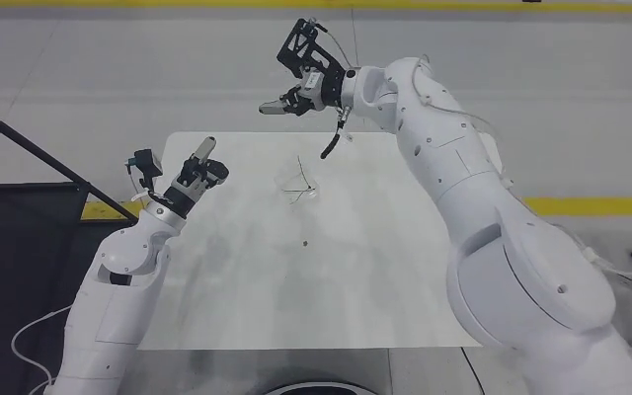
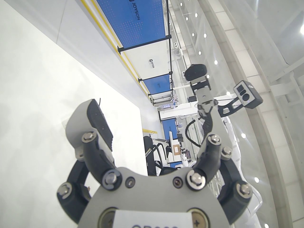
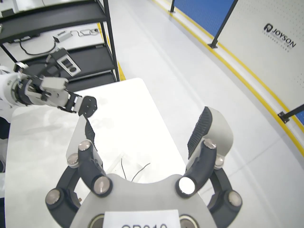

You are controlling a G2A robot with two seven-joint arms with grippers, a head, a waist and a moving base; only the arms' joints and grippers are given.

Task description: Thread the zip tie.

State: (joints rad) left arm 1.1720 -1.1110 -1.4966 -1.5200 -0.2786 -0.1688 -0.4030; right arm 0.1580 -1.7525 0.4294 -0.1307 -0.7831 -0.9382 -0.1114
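Threading not begun; one thin black plastic zip tie (image 1: 302, 186) lies loose mid white table (image 1: 247, 296).
Bent, its longer strand runs roughly 12 to 6. It sits at 3 o'clock from left gripper (image 1: 209, 160), 6 o'clock from right gripper (image 1: 276, 105); both spread wide, empty, neither clearly nearer.

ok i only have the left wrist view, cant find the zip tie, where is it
observer: The zip tie lies loose on the table, midway across and in the far half.
operator: is the right gripper on it
observer: No. The right gripper is open and empty, and in the top view it shows beyond the table's far edge.
operator: and mine vs the tie
observer: The left gripper is near the table's far left corner, well apart from the zip tie.
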